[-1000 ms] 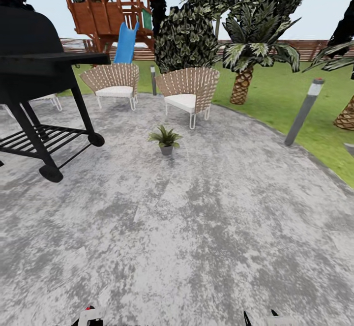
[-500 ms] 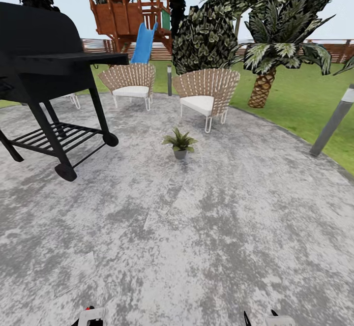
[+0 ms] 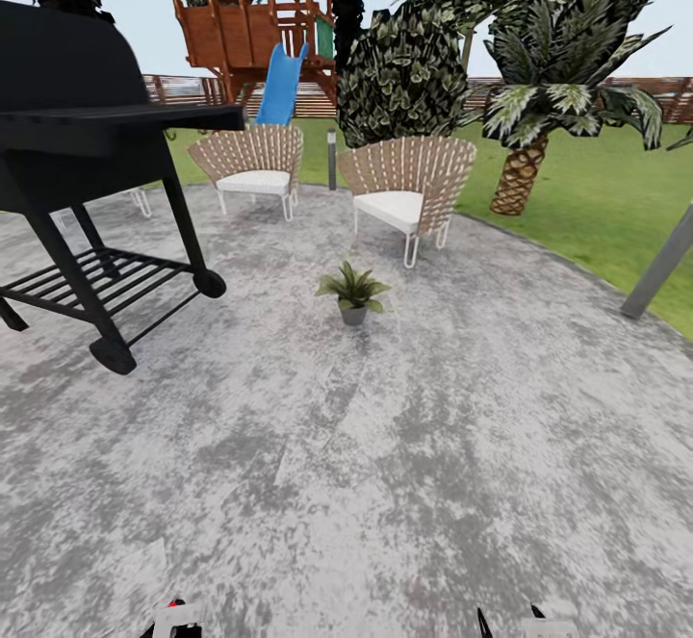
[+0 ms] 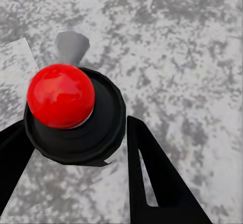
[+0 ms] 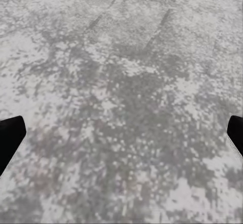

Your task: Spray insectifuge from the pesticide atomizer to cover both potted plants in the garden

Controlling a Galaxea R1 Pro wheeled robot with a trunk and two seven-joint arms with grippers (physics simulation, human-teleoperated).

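One potted plant (image 3: pixel 353 290), a low green rosette in a tiny grey pot, stands on the stone patio (image 3: pixel 385 446) ahead, in front of the wicker chairs. The second potted plant is out of view. In the left wrist view my left gripper (image 4: pixel 76 150) is shut on the pesticide atomizer (image 4: pixel 104 127), seen end-on as a dark round body with a red knob. Its red knob (image 3: pixel 178 617) peeks in at the head view's lower edge. My right gripper (image 5: pixel 121 138) is open over bare stone, its black fingertips (image 5: pixel 10 138) far apart.
A black grill (image 3: pixel 87 138) on wheels stands at the left. Two wicker chairs (image 3: pixel 409 186) sit behind the plant. A grey bollard light (image 3: pixel 664 267) leans in at the right by the lawn (image 3: pixel 597 195). Palms, a wooden playhouse with a blue slide (image 3: pixel 281 85) and the fence lie beyond.
The whole head view has shifted: the camera turned left and drew slightly nearer, so the plant and chairs sit further right and lower. Both grippers hold as before.
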